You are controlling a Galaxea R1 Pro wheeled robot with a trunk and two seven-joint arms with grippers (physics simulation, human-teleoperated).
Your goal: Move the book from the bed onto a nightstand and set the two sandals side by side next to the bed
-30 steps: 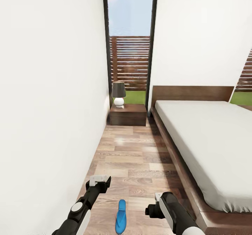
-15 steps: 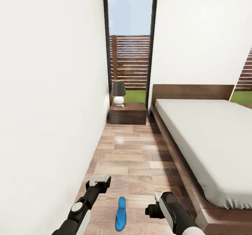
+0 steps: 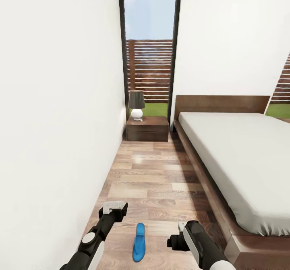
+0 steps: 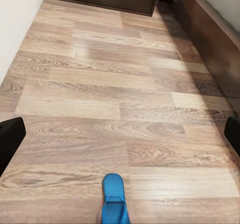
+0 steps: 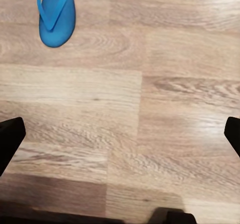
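Note:
One bright blue sandal [image 3: 139, 242] lies on the wood floor between my two arms, heel pointing toward the far nightstand [image 3: 148, 128]. It also lies on the floor just ahead of the left gripper, sandal [image 4: 115, 204], and off to one side of the right gripper, sandal [image 5: 56, 12]. My left gripper [image 3: 114, 207] is open over the floor, its dark fingers [image 4: 10, 139] spread wide with nothing between them. My right gripper [image 3: 175, 241] is open too, above bare planks, fingers [image 5: 10, 136] far apart. The bed [image 3: 241, 161] stretches along the right. The book and the second sandal are out of view.
A white wall [image 3: 60, 121] closes the left side of a narrow floor strip [image 3: 153, 177]. The bed's dark wooden base [image 3: 201, 181] bounds the right. A lamp [image 3: 136, 105] stands on the nightstand below a tall window [image 3: 149, 40].
The whole picture has shifted: the camera has backed away a little, so the nightstand looks smaller and the sandal sits higher in view. Both arms hold the same pose.

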